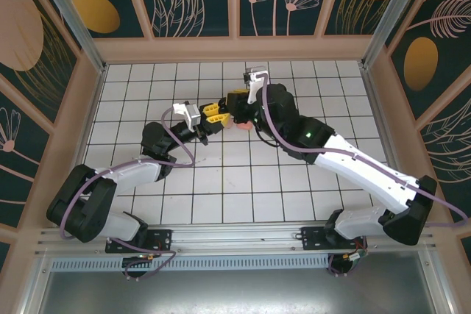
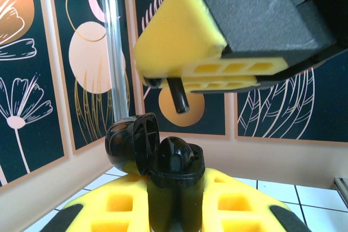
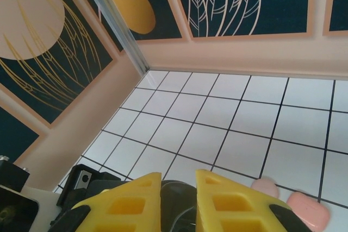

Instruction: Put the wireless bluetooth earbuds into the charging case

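Observation:
My left gripper (image 2: 176, 184) is shut on a black charging case (image 2: 175, 199), held upright with its lid (image 2: 130, 144) swung open to the left. One black earbud (image 2: 178, 157) sits in the case's mouth. Directly above it my right gripper (image 2: 179, 77) is shut on a second black earbud, whose stem (image 2: 177, 94) points down at the case, a short gap above it. From above, the left gripper (image 1: 211, 113) and right gripper (image 1: 234, 106) meet at mid-table. In the right wrist view a dark shape (image 3: 182, 202) shows between the yellow fingers (image 3: 228, 199).
Two pale pink pieces (image 3: 265, 186) (image 3: 308, 211) lie on the white grid tiles below my right gripper, seen as a pink spot (image 1: 243, 127) from above. Peach walls (image 1: 235, 49) and patterned panels ring the table.

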Tool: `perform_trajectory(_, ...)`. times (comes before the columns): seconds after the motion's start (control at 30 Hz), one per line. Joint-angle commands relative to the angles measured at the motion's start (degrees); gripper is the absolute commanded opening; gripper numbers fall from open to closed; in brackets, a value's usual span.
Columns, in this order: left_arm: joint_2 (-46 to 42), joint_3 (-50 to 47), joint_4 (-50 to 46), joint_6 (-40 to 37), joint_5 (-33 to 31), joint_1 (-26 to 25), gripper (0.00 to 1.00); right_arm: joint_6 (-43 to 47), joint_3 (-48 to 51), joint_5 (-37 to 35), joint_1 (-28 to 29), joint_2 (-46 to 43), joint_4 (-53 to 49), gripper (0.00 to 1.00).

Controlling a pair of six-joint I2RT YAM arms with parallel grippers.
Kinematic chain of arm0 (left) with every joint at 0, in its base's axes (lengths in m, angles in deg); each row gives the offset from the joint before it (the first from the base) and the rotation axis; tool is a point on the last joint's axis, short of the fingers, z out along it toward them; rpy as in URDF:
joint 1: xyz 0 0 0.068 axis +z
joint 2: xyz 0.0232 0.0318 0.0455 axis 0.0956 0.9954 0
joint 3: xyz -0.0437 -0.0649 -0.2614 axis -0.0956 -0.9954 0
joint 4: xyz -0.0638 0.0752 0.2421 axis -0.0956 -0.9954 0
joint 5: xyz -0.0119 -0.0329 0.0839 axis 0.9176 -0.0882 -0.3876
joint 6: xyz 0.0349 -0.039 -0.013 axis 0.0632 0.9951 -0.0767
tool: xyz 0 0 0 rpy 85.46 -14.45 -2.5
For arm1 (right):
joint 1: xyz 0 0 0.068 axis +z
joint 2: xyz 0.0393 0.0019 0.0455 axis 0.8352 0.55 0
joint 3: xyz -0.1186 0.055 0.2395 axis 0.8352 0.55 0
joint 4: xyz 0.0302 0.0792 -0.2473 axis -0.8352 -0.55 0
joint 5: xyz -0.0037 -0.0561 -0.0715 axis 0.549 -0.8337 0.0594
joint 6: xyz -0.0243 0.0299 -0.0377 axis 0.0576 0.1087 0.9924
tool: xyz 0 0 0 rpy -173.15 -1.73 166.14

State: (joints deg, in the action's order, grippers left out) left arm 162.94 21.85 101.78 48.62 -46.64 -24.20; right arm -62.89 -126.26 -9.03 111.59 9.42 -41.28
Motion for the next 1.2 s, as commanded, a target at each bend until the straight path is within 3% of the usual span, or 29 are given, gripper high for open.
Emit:
perform_trajectory(0.0,0.0,1.7,2.5,1.0,1.1,-0.3,0.0,-0.5,1.0,-1.0,0.6,0.3,1.3,0.19)
perform_trajectory(0.77,-1.0,2.1,1.6,0.6,0.5,-0.3,0.0,-1.6,4.7,-1.5,1.0,0.6,-0.4,0.18)
perform_trajectory(1.17,-1.0,2.4,1.0,0.8,-0.4,-0.3,0.0,-0.6,4.9,-4.6,4.3,2.0,-2.1,0.17)
